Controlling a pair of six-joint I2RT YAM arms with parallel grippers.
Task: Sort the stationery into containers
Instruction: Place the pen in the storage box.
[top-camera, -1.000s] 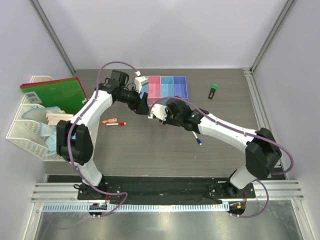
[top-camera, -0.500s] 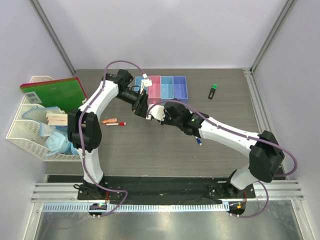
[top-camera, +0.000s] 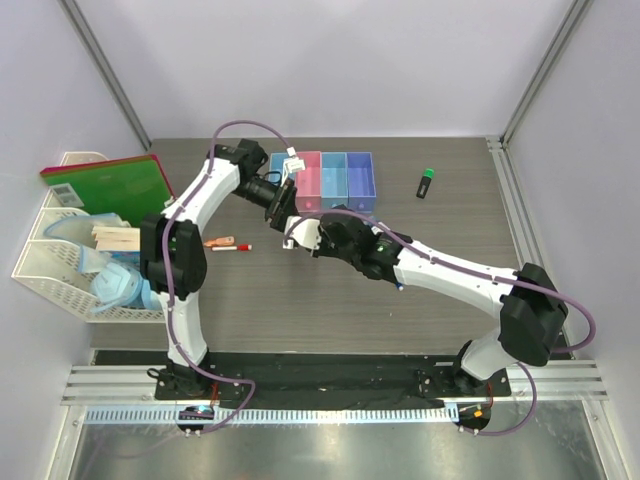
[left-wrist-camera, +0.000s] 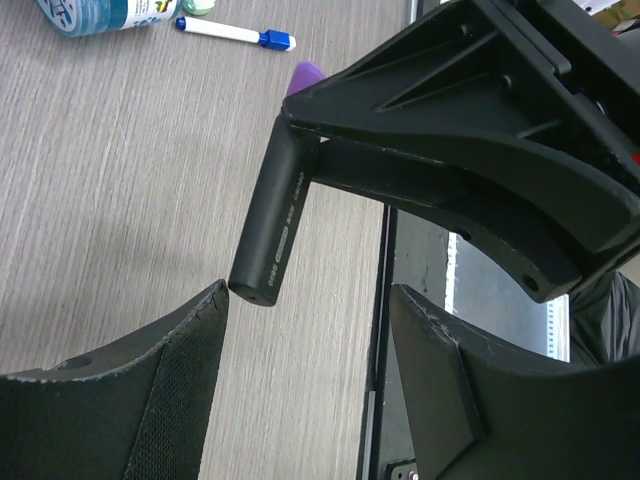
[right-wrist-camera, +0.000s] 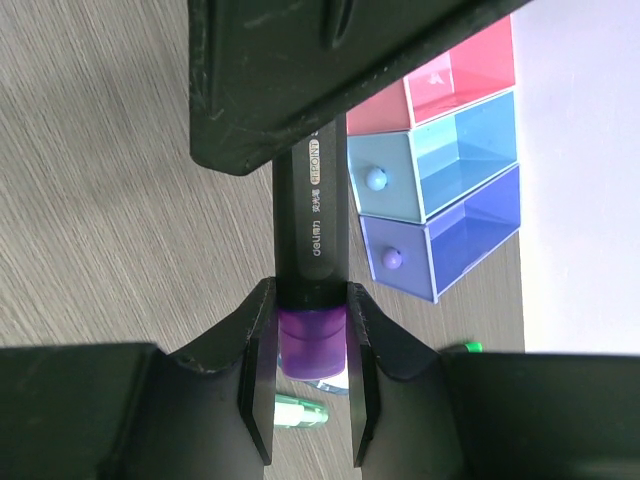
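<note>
Right gripper (right-wrist-camera: 312, 345): clamped on purple end of black highlighter (right-wrist-camera: 312, 225), held above tabletop (right-wrist-camera: 100, 200) near bins (right-wrist-camera: 440, 190). Left gripper (left-wrist-camera: 308, 305): spread wide, holding nothing (highlighter barrel tip just ahead of its fingertips)

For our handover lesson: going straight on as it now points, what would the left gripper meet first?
Probably the black highlighter held by the right gripper; its free end hangs just ahead of the open left gripper, though depth is unclear.
</note>
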